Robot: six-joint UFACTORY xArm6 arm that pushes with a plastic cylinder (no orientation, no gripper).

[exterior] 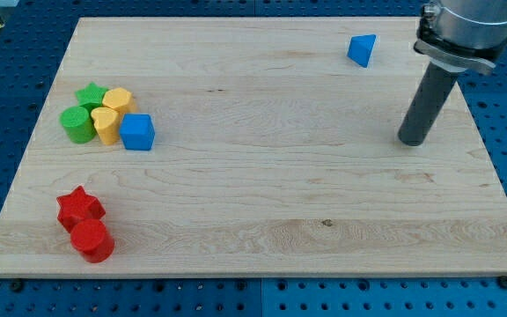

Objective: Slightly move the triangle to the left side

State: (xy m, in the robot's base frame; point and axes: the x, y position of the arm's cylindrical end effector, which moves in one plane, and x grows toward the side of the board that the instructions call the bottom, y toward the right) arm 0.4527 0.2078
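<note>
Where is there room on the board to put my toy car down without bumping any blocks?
The big middle is bare, between the blue cube and my tip. The bottom right of the board is free too. It is crowded at the view's left: green star, green cylinder, two yellow blocks, then red star and red cylinder. The blue triangle sits alone top right.

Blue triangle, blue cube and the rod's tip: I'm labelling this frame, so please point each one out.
blue triangle [362,49], camera view, middle of its front face.
blue cube [136,132], camera view, centre of the cube.
my tip [411,140], camera view, the rod's very lower end, below and right of the triangle.
</note>
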